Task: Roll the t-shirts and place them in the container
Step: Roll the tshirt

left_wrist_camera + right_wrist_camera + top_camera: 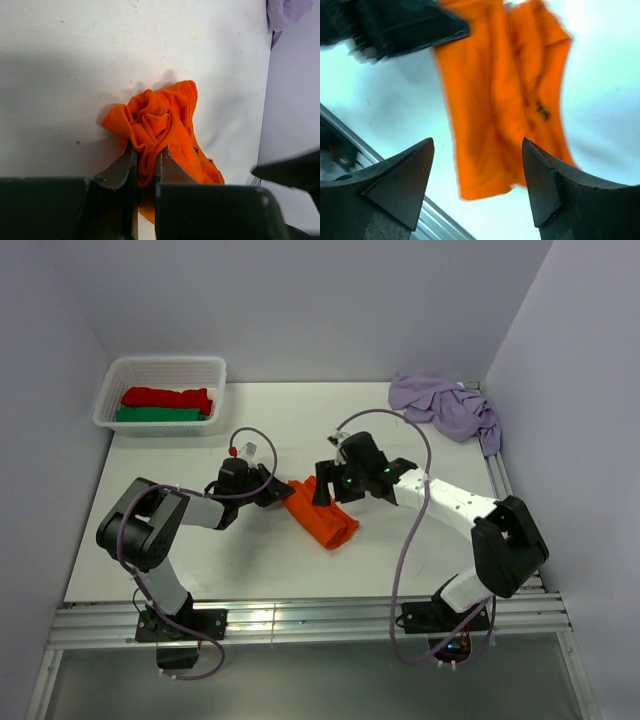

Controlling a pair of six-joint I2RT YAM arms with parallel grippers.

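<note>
Orange cloth t-shirt point(322, 520), seemingly light and limp, bunches in the clenched left gripper point(145, 170); the released right gripper point(476, 145) should pinch its near end.

No text, label, brand, number or sign can be read in any of the three views. The only candidate is a small dark mark point(543, 111) on the orange t-shirt point(500, 100), seen from the right wrist. It is too small and blurred to tell whether it is lettering.
</note>
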